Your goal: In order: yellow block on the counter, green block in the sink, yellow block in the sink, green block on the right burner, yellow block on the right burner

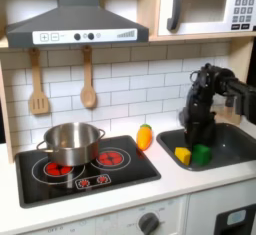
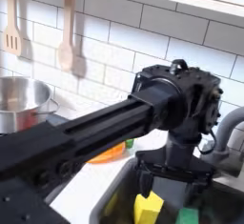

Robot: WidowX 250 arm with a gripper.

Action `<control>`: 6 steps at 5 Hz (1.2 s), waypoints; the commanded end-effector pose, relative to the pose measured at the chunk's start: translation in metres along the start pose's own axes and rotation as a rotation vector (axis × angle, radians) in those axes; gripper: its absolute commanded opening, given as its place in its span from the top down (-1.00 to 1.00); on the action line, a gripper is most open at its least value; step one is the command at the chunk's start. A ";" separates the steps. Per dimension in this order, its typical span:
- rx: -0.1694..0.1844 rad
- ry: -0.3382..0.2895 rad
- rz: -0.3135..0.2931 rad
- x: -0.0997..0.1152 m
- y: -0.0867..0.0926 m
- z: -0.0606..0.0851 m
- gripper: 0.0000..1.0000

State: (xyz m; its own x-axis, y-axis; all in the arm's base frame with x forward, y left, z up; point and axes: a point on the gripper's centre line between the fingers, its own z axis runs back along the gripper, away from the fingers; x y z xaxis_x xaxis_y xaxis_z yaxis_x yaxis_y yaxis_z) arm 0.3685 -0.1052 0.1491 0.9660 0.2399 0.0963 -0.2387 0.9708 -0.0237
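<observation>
The yellow block [image 1: 183, 155] [image 2: 148, 209] and the green block [image 1: 202, 156] [image 2: 188, 215] lie side by side on the floor of the dark grey sink [image 1: 236, 145] [image 2: 116, 195]. My gripper [image 1: 195, 139] [image 2: 175, 188] hangs just above them inside the basin, open, with its fingers spread wide and nothing held. In the second exterior view the yellow block sits below the left finger. The pale counter [image 1: 200, 181] [image 2: 84, 182] surrounds the sink. The right burner [image 1: 110, 158] on the black cooktop is bare.
A steel pot [image 1: 70, 139] [image 2: 19, 99] stands on the left burner. An orange-yellow toy with a green tip [image 1: 145, 136] [image 2: 107, 154] lies between cooktop and sink. The grey faucet [image 2: 225, 132] curves over the basin. A spatula [image 1: 38, 84] and spoon [image 1: 88, 79] hang on the tiled wall.
</observation>
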 end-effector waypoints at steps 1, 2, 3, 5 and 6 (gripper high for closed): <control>-0.013 0.006 -0.026 -0.006 -0.011 -0.004 -1.00; -0.012 0.000 -0.034 -0.008 -0.018 -0.010 -1.00; -0.012 -0.001 -0.039 -0.007 -0.021 -0.011 -1.00; 0.013 0.035 -0.050 0.001 -0.030 -0.035 -1.00; 0.014 0.040 -0.043 0.010 -0.036 -0.040 -1.00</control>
State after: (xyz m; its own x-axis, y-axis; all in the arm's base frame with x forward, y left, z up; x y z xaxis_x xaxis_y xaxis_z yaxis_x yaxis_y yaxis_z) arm 0.3900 -0.1393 0.1106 0.9799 0.1916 0.0552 -0.1917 0.9814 -0.0037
